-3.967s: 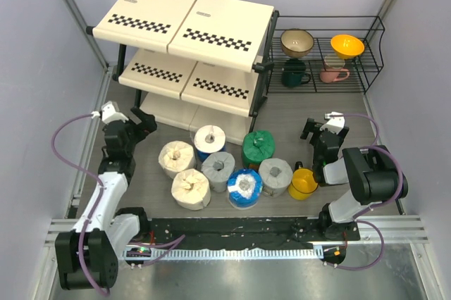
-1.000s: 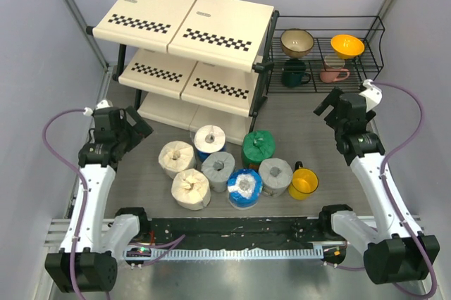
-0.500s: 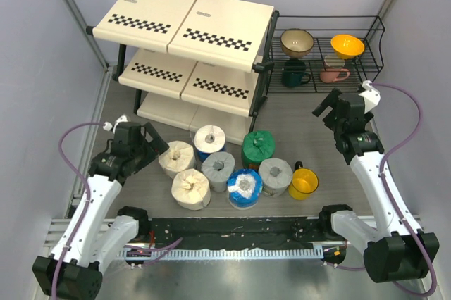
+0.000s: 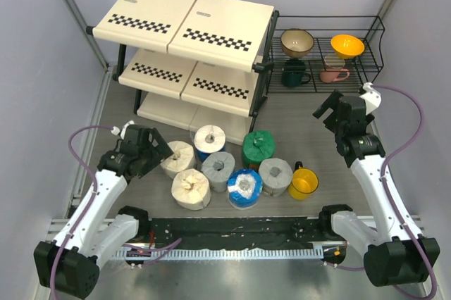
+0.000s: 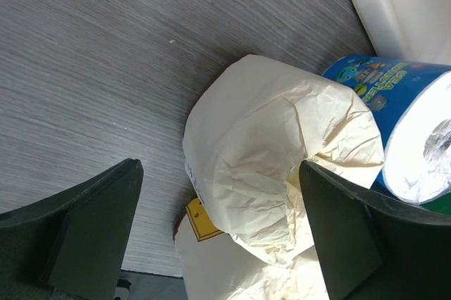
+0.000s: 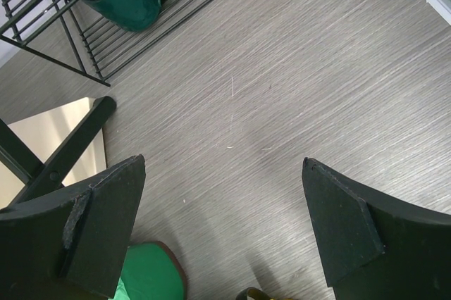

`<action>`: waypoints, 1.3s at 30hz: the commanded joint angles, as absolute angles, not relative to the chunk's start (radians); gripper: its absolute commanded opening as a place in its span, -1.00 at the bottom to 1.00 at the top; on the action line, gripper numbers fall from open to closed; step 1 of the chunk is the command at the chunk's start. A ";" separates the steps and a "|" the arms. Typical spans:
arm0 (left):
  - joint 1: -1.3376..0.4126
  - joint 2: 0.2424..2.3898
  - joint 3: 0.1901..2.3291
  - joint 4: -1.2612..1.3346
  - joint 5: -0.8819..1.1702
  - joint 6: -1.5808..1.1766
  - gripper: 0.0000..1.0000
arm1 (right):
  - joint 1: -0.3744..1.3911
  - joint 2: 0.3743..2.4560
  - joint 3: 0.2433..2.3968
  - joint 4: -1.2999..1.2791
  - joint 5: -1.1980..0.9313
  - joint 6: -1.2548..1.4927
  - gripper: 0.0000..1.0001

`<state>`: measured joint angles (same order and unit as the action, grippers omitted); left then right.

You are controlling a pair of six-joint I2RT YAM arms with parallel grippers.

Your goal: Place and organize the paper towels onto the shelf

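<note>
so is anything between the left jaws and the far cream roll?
Nothing visible. The left jaws stand open with the far cream roll framed between them, only bare table before it. The second cream roll and a blue-and-white roll sit close beside it, off the approach.

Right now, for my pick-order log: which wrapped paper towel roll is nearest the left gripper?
The cream crinkled-paper roll closer to the cream-panelled shelf, ahead of the open left gripper; its cream twin lies farther from both.
</note>
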<state>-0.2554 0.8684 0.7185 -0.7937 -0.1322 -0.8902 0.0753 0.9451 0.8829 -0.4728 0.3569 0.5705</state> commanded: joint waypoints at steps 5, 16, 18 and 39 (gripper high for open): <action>-0.285 0.870 0.681 -0.741 -0.156 -0.913 0.84 | 0.077 0.942 0.867 -0.465 0.364 0.565 0.96; -0.295 0.936 0.672 -0.678 -0.141 -0.916 0.42 | 0.075 0.942 0.879 -0.471 0.365 0.546 0.96; -0.296 0.952 0.672 -0.663 -0.132 -0.913 0.33 | 0.077 0.939 0.884 -0.474 0.367 0.540 0.96; -0.302 0.874 0.811 -0.741 -0.199 -0.896 -0.40 | 0.075 0.934 0.867 -0.482 0.371 0.535 0.96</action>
<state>-0.2993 0.9119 0.6975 -0.7280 -0.1394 -0.9092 0.0753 0.9474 0.8665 -0.4885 0.3576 0.5480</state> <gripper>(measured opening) 0.382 0.982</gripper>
